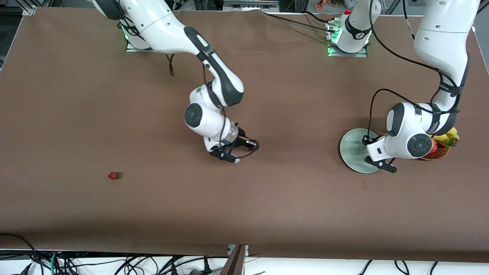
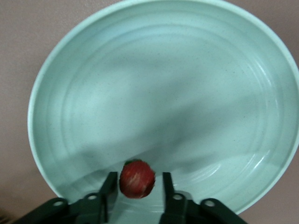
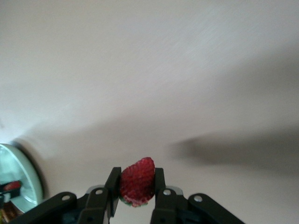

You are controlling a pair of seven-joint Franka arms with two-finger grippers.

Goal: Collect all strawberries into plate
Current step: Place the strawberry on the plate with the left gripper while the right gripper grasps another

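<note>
No strawberry clearly lay loose in the plate [image 1: 353, 151] yet, so as far as could be judged the task was about midway, with all three berries accounted for but none finished. The left end effector [image 2: 136, 186] hung low over the plate, toward the left arm's end of the table [image 1: 76, 95], with its fingers spread a little wider than the first strawberry [image 2: 137, 179] between them. A gap showed on either side of that berry, so it seemed just let go or about to be; whether it already rested on the plate could not be told.

The right end effector [image 3: 136, 187] was up over the middle of the table, its fingers closed on the second strawberry [image 3: 137, 182], which still had to be carried toward the plate. The third strawberry [image 1: 114, 175] lay alone on the table toward the right arm's end, nearer the front edge than the plate and well apart from both arms, untouched.

The plate was round, shallow and pale mint-green, with faint rings and a plain raised rim. The berries were tiny and red. The held one showed a pitted, seeded skin and a pointed tip, the one over the plate looked rounder with pale streaks, and the loose one showed a dark green cap.
</note>
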